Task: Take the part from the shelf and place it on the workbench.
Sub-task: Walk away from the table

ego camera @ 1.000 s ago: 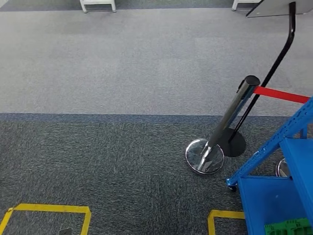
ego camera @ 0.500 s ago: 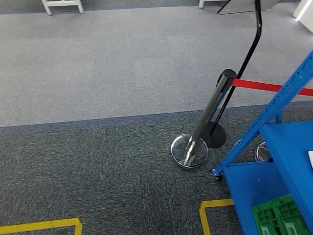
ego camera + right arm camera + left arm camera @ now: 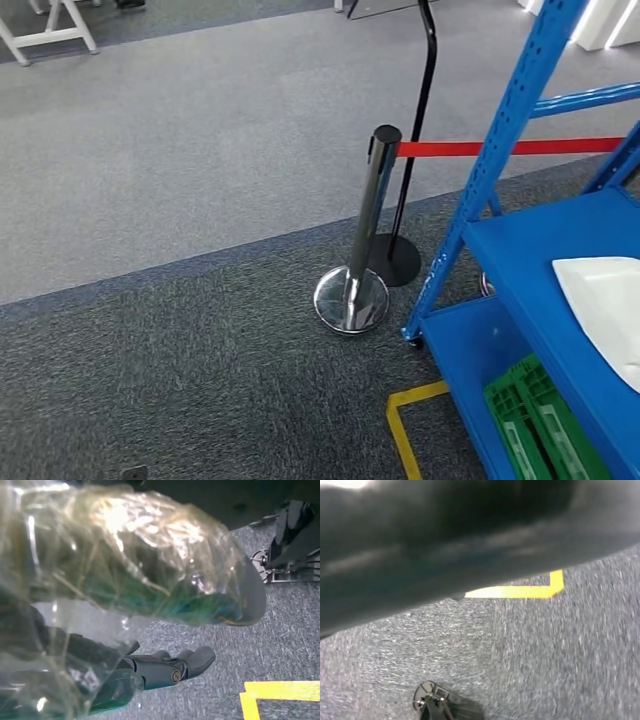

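Fingers (image 3: 188,662) on the right hand (image 3: 143,645) hang stretched out and loose under clear plastic wrap (image 3: 124,555), gripping nothing; the left hand I can't tell, its wrist view is dark blur. Looks like the approach step to me: the white part (image 3: 604,310) lies on the blue shelf's (image 3: 513,250) upper board, slightly in from its edge, so next comes squaring up and raising a hand. Head view gives shelf and part, the right wrist view the hand.

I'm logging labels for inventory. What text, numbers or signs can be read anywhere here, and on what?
None can be read.
Green crate: pale marks, too small to read.
Right hand: small white printed patch behind a clear plastic cover, too blurred to read.
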Action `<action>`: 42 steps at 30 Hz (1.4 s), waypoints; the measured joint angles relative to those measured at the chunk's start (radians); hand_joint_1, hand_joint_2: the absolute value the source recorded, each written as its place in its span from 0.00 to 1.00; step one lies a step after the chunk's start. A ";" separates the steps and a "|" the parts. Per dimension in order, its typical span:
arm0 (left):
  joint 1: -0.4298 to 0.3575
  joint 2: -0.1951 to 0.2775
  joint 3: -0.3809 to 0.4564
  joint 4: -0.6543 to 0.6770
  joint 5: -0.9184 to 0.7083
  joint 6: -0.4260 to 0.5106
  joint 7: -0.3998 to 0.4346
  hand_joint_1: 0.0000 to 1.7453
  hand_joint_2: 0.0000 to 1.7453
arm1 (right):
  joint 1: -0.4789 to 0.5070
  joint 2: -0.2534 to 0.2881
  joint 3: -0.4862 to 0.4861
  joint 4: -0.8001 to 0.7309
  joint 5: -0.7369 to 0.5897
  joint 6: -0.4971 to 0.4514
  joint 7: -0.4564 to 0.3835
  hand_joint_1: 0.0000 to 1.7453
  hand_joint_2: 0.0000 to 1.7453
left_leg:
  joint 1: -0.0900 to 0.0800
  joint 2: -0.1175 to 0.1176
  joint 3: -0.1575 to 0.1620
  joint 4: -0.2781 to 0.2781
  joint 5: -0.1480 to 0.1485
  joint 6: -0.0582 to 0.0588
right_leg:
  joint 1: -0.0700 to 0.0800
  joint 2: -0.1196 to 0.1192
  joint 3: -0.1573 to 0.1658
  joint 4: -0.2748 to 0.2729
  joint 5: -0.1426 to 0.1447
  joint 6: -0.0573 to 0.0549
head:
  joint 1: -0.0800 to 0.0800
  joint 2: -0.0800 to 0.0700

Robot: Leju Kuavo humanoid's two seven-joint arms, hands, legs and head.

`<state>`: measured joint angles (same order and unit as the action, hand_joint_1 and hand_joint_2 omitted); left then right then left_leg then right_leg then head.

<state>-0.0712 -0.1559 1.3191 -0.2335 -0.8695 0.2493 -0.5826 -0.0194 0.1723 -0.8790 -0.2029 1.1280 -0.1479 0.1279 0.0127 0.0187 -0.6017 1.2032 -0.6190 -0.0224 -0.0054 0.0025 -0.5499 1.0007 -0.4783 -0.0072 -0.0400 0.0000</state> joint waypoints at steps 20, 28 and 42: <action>0.005 0.000 -0.002 0.000 0.000 -0.001 0.001 0.00 0.00 | 0.001 -0.001 -0.010 0.000 0.000 0.002 0.000 0.00 0.00 | -0.001 0.039 0.058 -0.213 0.146 0.040 | -0.009 -0.010 -0.088 0.171 -0.075 0.058 | 0.011 0.000; -0.005 0.000 -0.002 0.000 0.000 -0.002 0.000 0.00 0.00 | 0.001 -0.002 -0.011 0.000 0.001 0.003 -0.001 0.00 0.00 | 0.000 0.047 0.063 -0.177 0.109 -0.006 | -0.005 -0.019 0.014 -0.004 -0.016 0.008 | 0.005 0.000; -0.001 0.005 -0.005 0.000 -0.010 0.004 0.002 0.00 0.00 | -0.002 0.000 -0.012 0.000 0.005 0.009 0.000 0.00 0.00 | -0.001 -0.067 0.054 -0.207 0.147 0.029 | 0.001 0.111 -0.005 0.002 -0.015 0.024 | 0.004 0.000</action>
<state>-0.0717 -0.1512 1.3145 -0.2335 -0.8797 0.2538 -0.5810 -0.0209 0.1719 -0.8907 -0.2026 1.1331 -0.1391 0.1283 0.0115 -0.0485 -0.5479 0.9966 -0.4721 0.0071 -0.0042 0.1133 -0.5545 1.0022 -0.4935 0.0170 -0.0356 0.0000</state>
